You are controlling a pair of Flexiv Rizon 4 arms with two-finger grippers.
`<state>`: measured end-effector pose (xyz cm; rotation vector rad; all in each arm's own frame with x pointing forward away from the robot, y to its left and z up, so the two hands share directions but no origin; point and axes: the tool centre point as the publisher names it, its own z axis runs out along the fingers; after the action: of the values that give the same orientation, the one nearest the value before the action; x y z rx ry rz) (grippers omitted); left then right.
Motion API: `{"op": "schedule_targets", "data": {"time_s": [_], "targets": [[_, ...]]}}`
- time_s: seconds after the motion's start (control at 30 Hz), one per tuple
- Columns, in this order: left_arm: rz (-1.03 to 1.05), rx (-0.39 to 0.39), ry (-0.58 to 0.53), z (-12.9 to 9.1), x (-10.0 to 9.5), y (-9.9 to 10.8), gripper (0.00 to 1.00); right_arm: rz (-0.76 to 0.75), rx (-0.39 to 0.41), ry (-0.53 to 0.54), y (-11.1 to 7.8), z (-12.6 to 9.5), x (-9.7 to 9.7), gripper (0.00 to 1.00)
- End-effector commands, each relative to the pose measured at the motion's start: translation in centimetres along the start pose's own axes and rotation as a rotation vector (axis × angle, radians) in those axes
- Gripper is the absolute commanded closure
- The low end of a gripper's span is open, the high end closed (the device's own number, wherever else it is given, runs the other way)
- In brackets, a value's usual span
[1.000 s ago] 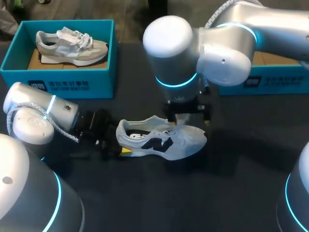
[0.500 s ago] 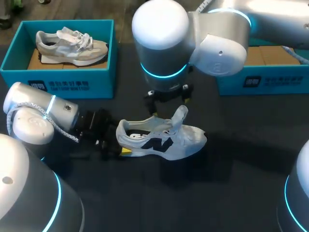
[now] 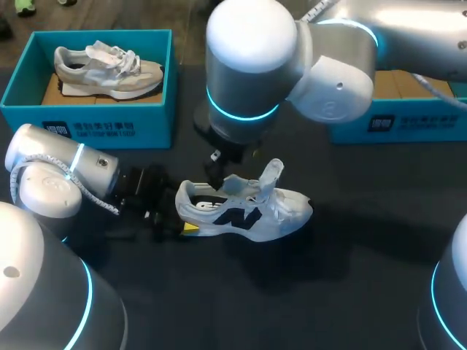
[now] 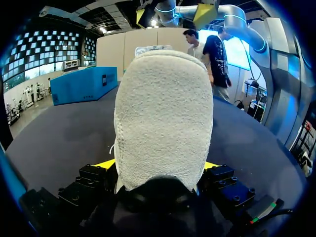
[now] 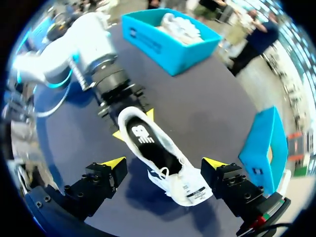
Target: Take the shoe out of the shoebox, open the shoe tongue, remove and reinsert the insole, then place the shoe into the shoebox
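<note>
White shoe lies mid-desk, out of the shoebox, heel clamped in your left gripper, tongue lifted, your right gripper spread empty above; insole removal, reinsertion and reboxing likely remain.

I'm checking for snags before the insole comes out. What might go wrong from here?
The left end effector clamps only the heel of the shoe, so pulling the insole might tilt or slip the shoe. The right end effector hangs open above the opening; it might catch the loose laces or the raised tongue.
</note>
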<state>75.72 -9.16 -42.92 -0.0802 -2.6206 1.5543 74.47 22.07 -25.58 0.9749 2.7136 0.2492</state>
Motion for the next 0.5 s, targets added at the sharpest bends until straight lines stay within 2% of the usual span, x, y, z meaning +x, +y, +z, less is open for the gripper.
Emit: {"op": "schedule_targets", "data": {"time_s": [0.03,0.1,0.13,0.2,0.23,0.5], "targets": [[0.0,-0.003,0.001,0.3,-0.1,0.3,1.0,-0.48,-0.05,0.172,-0.8,0.7,-0.9,0.0],[0.0,-0.003,0.001,0.3,-0.1,0.3,1.0,-0.505,-0.05,0.169,-0.8,1.0,-1.1,0.0],[0.0,-0.003,0.001,0.3,-0.1,0.3,1.0,-0.51,-0.051,0.163,-0.9,1.2,-1.4,0.23],[0.0,-0.003,0.001,0.3,-0.1,0.3,1.0,-0.511,-0.052,0.157,-0.9,1.5,-1.9,0.95],[0.0,-0.003,0.001,0.3,-0.1,0.3,1.0,-0.478,-0.051,0.152,-0.8,1.8,-2.3,1.0],[0.0,-0.003,0.001,0.3,-0.1,0.3,1.0,-0.478,-0.051,0.152,-0.8,1.8,-2.3,1.0]]}}
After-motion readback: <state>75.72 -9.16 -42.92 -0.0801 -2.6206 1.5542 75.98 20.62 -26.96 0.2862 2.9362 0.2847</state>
